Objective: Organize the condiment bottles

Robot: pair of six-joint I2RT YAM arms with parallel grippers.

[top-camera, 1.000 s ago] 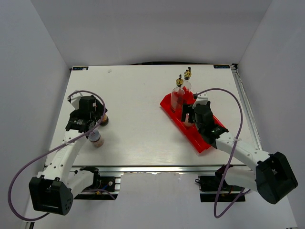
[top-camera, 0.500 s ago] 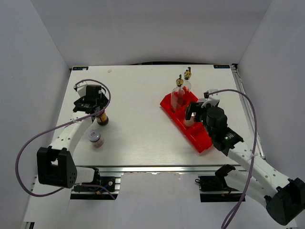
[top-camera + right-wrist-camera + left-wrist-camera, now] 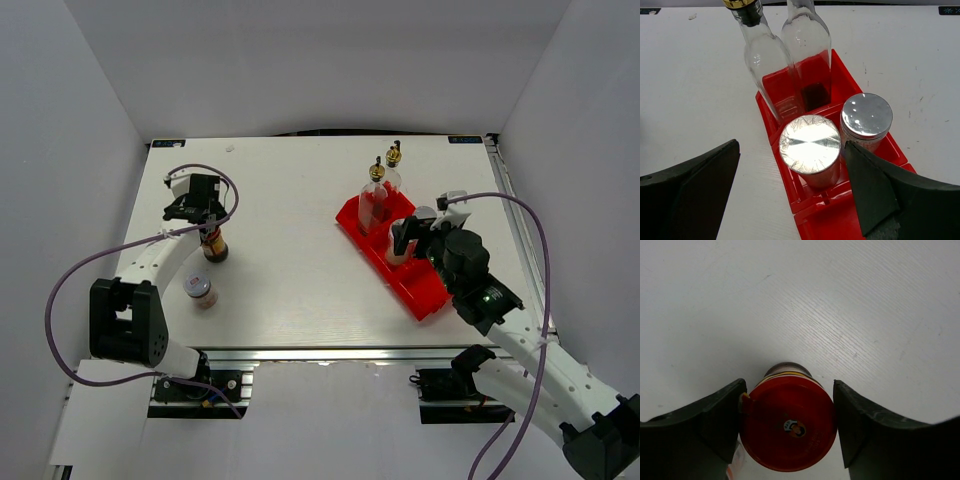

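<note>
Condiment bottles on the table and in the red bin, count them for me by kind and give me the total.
tall clear glass bottles with gold pourer tops: 2
silver-lidded shakers: 3
red-lidded brown jar: 1
Total: 6

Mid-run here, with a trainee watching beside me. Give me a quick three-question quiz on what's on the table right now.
1. True or false: the fingers of the left tool flank the lid of the red-lidded jar.
2. How many silver-lidded shakers stand in the red bin? A one, B two, C three.
3. Fill in: the lone shaker outside the bin stands on the table near the ___ arm.
Key: 1 true; 2 B; 3 left.
</note>
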